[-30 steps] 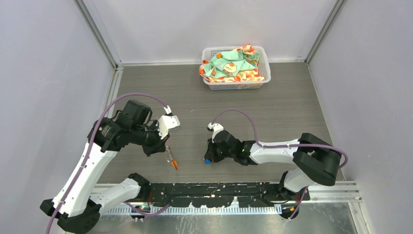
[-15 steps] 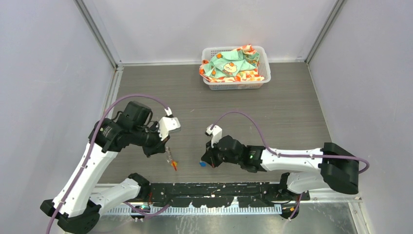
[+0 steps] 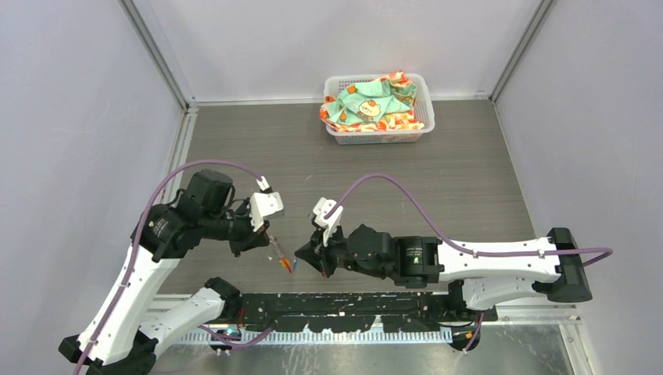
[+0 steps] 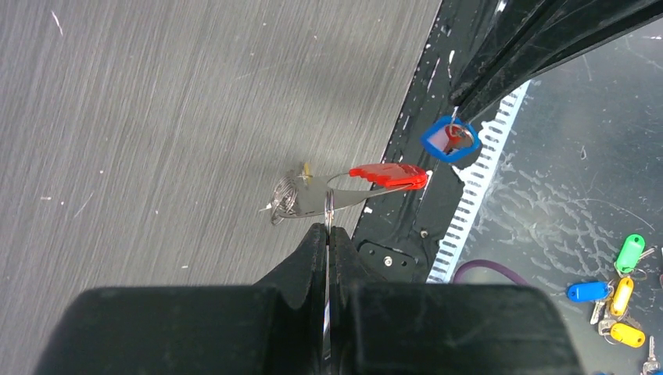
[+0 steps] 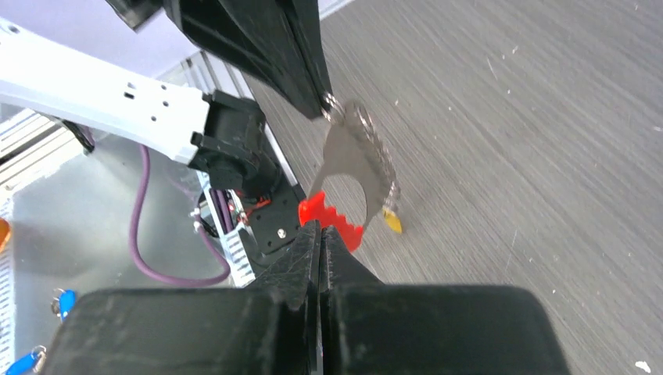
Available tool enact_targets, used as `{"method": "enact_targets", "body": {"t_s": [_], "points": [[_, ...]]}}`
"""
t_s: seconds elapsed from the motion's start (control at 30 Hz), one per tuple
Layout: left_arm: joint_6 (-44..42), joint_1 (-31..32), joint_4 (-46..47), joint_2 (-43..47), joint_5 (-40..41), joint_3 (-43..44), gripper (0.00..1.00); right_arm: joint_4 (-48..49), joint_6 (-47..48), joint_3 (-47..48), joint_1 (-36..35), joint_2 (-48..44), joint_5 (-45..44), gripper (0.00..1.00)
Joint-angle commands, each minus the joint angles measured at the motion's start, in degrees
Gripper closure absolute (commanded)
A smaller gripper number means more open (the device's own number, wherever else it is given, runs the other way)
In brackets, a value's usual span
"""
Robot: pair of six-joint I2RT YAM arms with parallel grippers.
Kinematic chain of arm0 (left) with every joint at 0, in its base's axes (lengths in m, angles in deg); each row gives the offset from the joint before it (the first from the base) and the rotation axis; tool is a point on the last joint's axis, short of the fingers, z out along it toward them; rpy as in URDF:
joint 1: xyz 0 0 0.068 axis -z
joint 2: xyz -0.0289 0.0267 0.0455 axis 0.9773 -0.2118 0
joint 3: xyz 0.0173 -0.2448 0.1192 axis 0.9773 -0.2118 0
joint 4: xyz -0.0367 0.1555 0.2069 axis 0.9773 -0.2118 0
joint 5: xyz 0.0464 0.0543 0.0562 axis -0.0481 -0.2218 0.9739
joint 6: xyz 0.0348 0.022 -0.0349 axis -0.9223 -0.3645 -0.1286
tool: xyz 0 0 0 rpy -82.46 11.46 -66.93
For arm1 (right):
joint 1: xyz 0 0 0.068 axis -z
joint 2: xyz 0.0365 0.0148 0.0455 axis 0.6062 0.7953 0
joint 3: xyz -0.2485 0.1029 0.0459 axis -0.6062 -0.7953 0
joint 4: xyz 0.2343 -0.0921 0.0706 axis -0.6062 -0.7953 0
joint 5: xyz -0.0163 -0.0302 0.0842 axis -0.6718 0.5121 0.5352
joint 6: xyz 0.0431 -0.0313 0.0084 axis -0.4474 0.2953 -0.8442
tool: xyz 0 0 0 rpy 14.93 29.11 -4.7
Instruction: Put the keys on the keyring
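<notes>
Top external view tells us most about the change. Over the last second the right arm has stretched in along the near edge of the table [image 3: 438, 172]. The right gripper [image 3: 306, 255] now sits just beside the keyring [image 3: 280, 256]; a second ago it was well apart from it, off to the right. The left gripper [image 3: 268, 239] has kept roughly its place.

From the left wrist we see the left gripper [image 4: 327, 234] pinched tight on the thin ring of the keyring [image 4: 313, 195]. The ring is lifted off the table, and its red tag [image 4: 388, 175] sticks out toward the newcomer. Just beyond that tag, the blue-tagged key [image 4: 448, 139] dangles from the closed tips of the right gripper [image 4: 455, 116]. From the right wrist, the right gripper [image 5: 319, 230] is narrowed to a slit, with the keyring [image 5: 352, 156] and red tag [image 5: 332, 219] directly ahead.

A small yellow piece [image 5: 393, 223] hangs at the bunch on the keyring. We cannot tell whether it is the other key.

We judge the approach still under way and the threading yet to start. The key's hole must next meet the ring's split end. Both parts hang free, so a swing or twist could spoil the alignment.
</notes>
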State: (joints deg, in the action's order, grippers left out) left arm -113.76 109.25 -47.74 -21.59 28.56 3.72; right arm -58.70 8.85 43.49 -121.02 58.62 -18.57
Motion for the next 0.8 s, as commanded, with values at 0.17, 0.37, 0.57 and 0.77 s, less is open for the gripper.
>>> {"method": "enact_targets", "body": {"t_s": [0.17, 0.37, 0.57, 0.77], "points": [[-0.7, -0.2, 5.3, 2.3, -6.8, 0.1, 1.00, 2.4, 3.8, 5.3, -0.6, -0.7, -0.8, 0.99], [-1.3, -0.2, 6.1, 2.3, -7.4, -0.7, 1.00, 4.7, 4.6, 7.1, -0.7, 2.1, -0.4, 0.99], [2.2, -0.2, 6.9, 0.9, -7.9, -0.2, 1.00, 8.3, 5.5, 7.1, -0.7, 3.0, -1.9, 0.99], [6.3, -0.2, 7.2, 0.4, -10.0, 0.0, 0.99, 9.5, 6.4, 7.7, -0.7, 4.0, -2.2, 0.99]]}}
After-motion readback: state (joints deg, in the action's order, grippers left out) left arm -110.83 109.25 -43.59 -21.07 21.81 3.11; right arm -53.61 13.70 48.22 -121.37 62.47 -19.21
